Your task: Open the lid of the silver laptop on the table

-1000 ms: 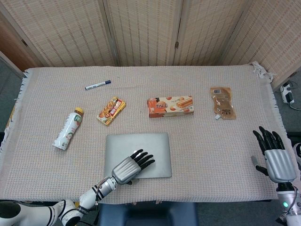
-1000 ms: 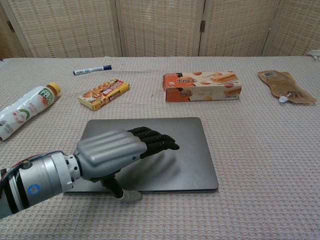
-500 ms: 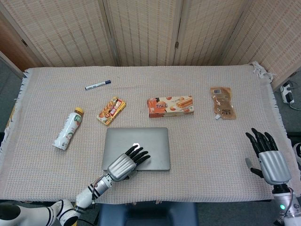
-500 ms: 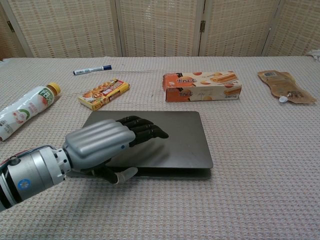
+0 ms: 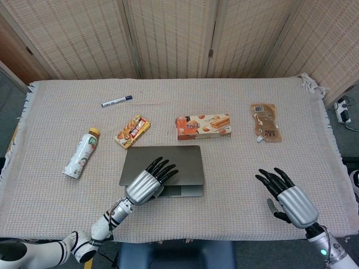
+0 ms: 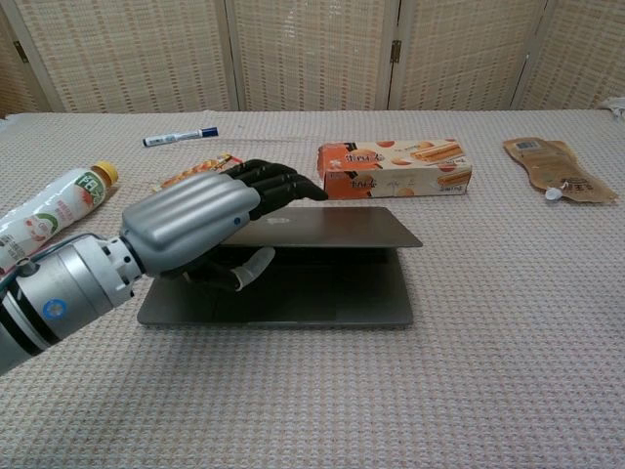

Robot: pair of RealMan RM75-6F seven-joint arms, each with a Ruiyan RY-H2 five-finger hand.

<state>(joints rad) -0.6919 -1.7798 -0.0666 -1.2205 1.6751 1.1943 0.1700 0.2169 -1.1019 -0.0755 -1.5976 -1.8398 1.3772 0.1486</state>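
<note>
Left hand (image 6: 195,230) hides snack packet (image 6: 190,173) at 11 o'clock; bottle (image 6: 51,214) base cut off at 9 o'clock edge

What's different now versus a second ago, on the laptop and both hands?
The left hand has raised the front edge of the laptop lid, thumb beneath and fingers on top, so the silver laptop is now partly open. The right hand moved inward over the table, holding nothing. Bottle, marker, snack boxes and pouch stayed put.

The left hand (image 6: 200,230) grips the silver laptop (image 6: 293,283) lid's front edge, apparently thumb beneath, lid partly raised.
</note>
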